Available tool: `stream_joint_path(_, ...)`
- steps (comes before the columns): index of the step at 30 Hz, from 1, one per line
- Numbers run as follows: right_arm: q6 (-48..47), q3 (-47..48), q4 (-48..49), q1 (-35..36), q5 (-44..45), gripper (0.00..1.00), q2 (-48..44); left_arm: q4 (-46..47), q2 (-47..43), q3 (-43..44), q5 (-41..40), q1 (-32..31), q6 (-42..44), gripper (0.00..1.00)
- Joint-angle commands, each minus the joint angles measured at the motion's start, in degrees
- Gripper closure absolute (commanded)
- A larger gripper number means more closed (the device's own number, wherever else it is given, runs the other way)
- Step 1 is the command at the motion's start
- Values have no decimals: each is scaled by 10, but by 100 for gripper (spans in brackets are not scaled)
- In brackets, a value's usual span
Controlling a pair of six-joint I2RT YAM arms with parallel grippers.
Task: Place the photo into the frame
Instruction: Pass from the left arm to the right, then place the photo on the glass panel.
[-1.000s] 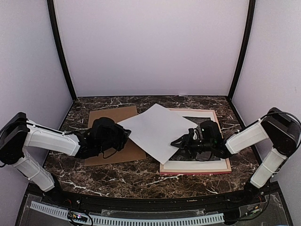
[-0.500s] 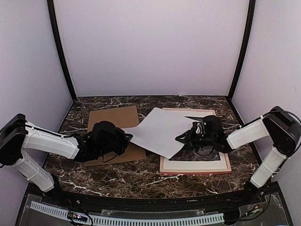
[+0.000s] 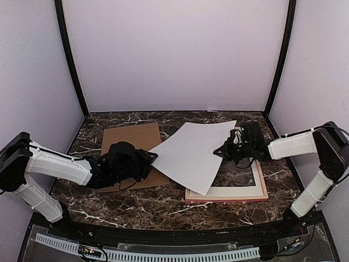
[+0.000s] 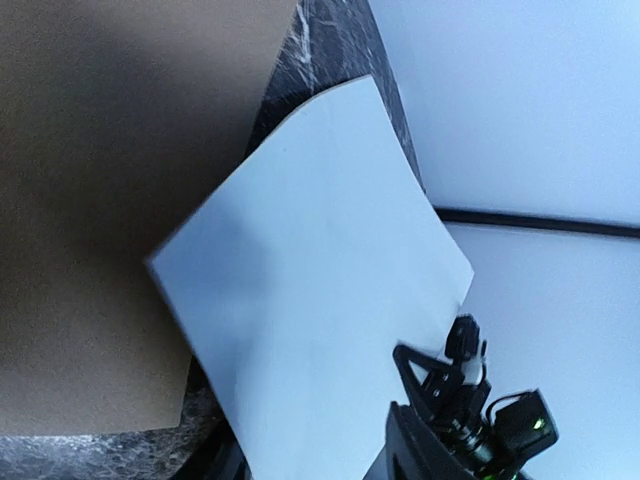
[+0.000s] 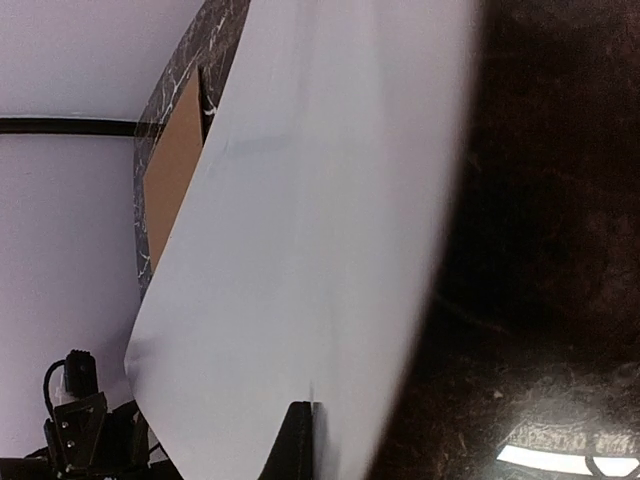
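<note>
The photo [image 3: 193, 155] shows only its blank white back; its printed side is hidden. It hangs tilted, right edge raised, over the left part of the pink frame [image 3: 226, 198]. My right gripper [image 3: 221, 151] is shut on that raised right edge, and the right wrist view shows its jaws [image 5: 312, 425] pressed together on the sheet [image 5: 300, 220]. My left gripper [image 3: 150, 158] is well above the table at the photo's left corner, over the brown board. In the left wrist view the sheet [image 4: 310, 300] fills the middle and my own fingers show, apart, at the bottom edge.
A brown backing board [image 3: 128, 143] lies flat at the left, partly under the left arm and the sheet. A white mat [image 3: 234, 191] with a dark window lies inside the frame. Dark marble table [image 3: 136, 204] runs to the white walls.
The right gripper closed on the photo's right edge and carried it up and towards the back right, tilting the sheet. The left gripper stayed by the left corner.
</note>
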Motion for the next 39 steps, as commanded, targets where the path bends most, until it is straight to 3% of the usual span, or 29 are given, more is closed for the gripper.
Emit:
stream_joint_path(1,-150,75,-149,-40,-29,100,-12,-24,-5,7,12,-1,46,46)
stream_joint_path(2,-180,94,-185,-50,-32,100,-11,-34,-7,10,14,0,58,39)
stream_joint_path(6,-291,156,-315,-100,-32,100,-5,-72,-19,21,19,2,97,27)
stream_joint_path(12,-400,207,-435,-162,-41,100,-5,-135,-45,35,-1,6,164,23)
stream_joint_path(17,-479,242,-527,-175,-18,100,2,-156,-48,54,-6,7,230,22)
stream_joint_path(23,-524,265,-569,-180,-8,100,8,-157,-25,89,5,6,289,23)
stream_joint_path(39,-571,331,-575,-203,30,99,79,-167,2,135,26,7,336,23)
